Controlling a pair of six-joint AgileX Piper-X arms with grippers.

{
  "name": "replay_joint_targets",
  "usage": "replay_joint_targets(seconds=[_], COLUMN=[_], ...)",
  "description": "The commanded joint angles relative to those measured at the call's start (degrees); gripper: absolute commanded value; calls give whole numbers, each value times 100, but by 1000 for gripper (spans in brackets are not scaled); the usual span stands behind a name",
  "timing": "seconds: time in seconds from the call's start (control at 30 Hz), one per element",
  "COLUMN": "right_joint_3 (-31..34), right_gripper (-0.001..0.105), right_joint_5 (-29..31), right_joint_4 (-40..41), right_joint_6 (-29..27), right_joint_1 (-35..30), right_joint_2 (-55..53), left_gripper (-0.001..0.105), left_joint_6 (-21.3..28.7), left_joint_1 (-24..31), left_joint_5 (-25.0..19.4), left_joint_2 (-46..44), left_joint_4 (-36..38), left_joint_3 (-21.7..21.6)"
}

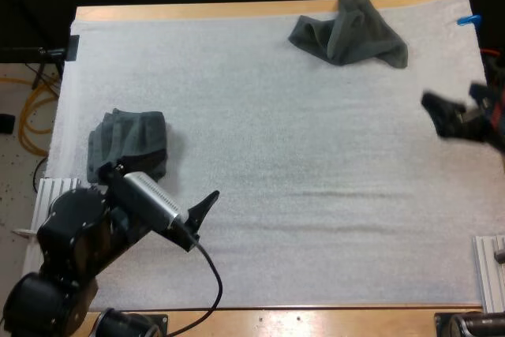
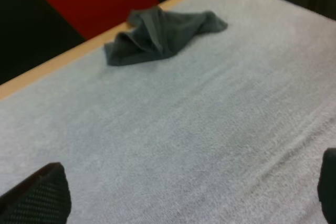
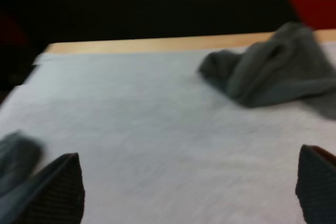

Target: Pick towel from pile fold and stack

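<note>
Holding nothing in left gripper (image 1: pixel 201 209), spread wide over bare white mat (image 1: pixel 316 195) near its front edge; likewise nothing in right gripper (image 1: pixel 446 116), parted and moving at the mat's right side. Can count a folded towel (image 1: pixel 126 144) lying at the mat's left side, near the left gripper, so judged partly done, though cannot tell whether one towel or a stack of several. Remaining: crumpled towel (image 1: pixel 351 33) slumped at the far edge, well apart from both grippers. Left to do: reach over, lift it, fold it, set it on the folded one
</note>
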Motion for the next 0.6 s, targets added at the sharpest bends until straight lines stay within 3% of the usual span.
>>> replay_joint_targets(seconds=[0.0,0.2,0.57], right_joint_3=[-153,-1190,-3085], right_gripper=[79,79,79], right_joint_5=[564,1573,2039], right_joint_4=[-181,-344,-351], right_joint_6=[-44,64,482], right_joint_1=[71,176,176], right_joint_2=[365,2487,5421], left_gripper=[92,92,92], left_joint_6=[-16,-16,-16], left_joint_1=[-25,-25,-25], left_joint_5=[32,32,32], left_joint_2=[64,280,361], left_joint_4=[-87,-196,-240], left_joint_3=[-62,-62,-62])
